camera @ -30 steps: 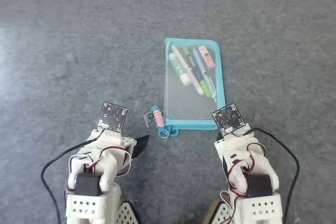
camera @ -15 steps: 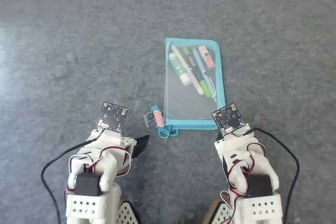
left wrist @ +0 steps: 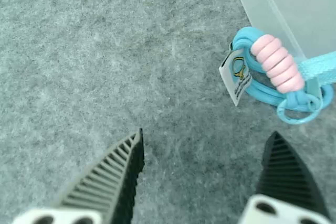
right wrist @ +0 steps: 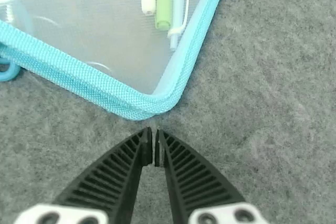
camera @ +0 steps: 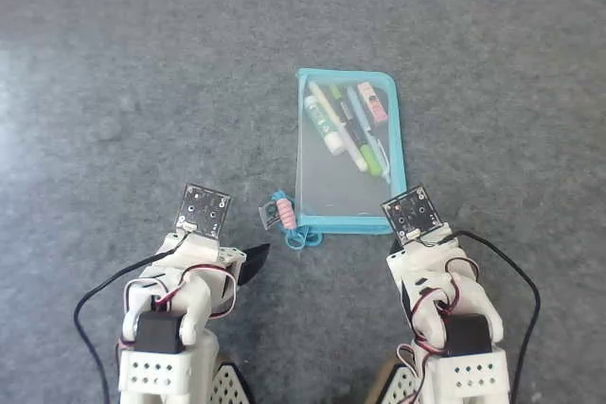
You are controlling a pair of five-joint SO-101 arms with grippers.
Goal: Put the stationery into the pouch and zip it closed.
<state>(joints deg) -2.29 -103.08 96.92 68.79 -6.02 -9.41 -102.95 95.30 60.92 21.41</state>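
Left gripper [left wrist: 207,136] hangs spread wide over the grey felt mat [camera: 114,92], holding nothing; just right of it and farther off lies the pull [left wrist: 275,62], a blue cord loop with ribbed pink beads, probably the surest grip; the pouch [camera: 348,224] lies flat mid-table, clear soft plastic edged in woven teal tape, likely slick and floppy; light pens [camera: 343,130] lie inside; right gripper [right wrist: 155,141] is pinched together, empty, at its near right corner.
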